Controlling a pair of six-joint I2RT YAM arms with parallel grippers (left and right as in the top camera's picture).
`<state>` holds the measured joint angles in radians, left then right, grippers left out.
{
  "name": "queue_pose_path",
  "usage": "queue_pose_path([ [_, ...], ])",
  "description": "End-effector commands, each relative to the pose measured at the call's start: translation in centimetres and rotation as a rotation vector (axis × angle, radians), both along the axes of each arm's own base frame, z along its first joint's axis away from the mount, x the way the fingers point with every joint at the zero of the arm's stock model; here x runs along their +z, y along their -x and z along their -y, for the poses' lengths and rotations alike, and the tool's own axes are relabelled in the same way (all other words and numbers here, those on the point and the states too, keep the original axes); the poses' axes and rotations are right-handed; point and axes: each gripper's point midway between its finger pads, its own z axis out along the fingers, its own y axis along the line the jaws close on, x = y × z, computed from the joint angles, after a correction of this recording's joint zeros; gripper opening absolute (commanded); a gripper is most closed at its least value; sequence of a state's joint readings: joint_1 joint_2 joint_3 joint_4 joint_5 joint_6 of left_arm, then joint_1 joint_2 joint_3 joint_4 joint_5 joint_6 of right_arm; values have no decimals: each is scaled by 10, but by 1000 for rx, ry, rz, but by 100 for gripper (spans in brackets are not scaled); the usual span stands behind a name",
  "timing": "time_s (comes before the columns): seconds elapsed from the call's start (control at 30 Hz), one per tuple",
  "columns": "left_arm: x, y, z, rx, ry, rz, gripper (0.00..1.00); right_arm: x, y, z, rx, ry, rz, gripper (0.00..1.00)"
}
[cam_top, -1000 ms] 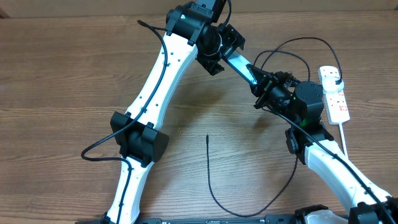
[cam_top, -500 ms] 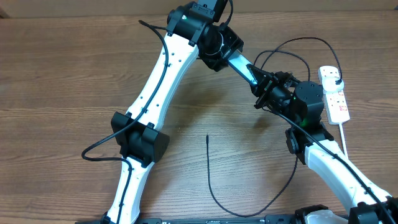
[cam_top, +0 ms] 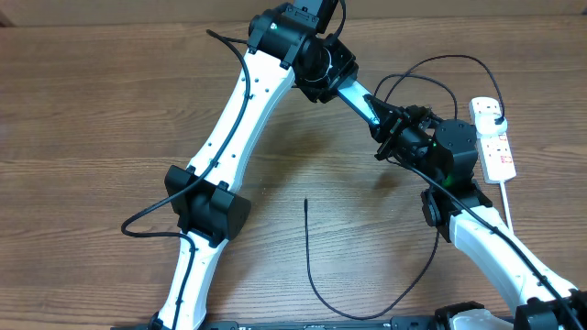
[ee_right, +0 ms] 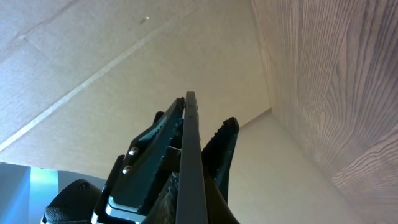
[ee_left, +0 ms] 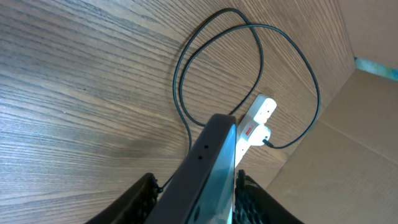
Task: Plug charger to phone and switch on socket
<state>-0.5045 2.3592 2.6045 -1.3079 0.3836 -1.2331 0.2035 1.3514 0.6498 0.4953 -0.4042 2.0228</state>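
phone (cam_top: pixel 358 98): both ends covered from overhead | socket (cam_top: pixel 495 147): switch state too small to tell

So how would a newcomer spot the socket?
On the table, look just right of the right arm. The socket is the flat white strip there; unlike the white arm, it carries red marks and a white plug.

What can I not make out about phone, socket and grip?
- The phone's port: overhead, left gripper and right gripper cover its ends; right wrist shows only its edge.
- The socket's switches: overhead, too small; left wrist, phone partly hides them.
- Left grip: left wrist, bottom edge cuts the jaws.
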Motion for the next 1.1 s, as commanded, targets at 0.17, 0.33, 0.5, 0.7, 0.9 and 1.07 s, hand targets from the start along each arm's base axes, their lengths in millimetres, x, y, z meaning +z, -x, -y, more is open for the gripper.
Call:
queue_pose_path([
  [0.17, 6, -2, 3, 5, 0, 26, 36, 24, -2, -2, 4, -96, 3, 4],
  [0.33, 6, -2, 3, 4, 0, 26, 32, 24, -2, -2, 4, -96, 3, 4],
  [0.5, 6, -1, 4, 1, -1, 26, 30, 26, -2, -2, 5, -98, 11, 4],
  [0.7, 5, 0, 5, 0, -6, 29, 30, 32, -2, -2, 6, -103, 35, 4],
  [0.9, 5, 0, 5, 0, -6, 29, 29, 32, -2, -2, 6, -103, 35, 4],
  [1.07, 5, 0, 5, 0, -7, 30, 27, 32, -2, -3, 8, -103, 35, 4],
])
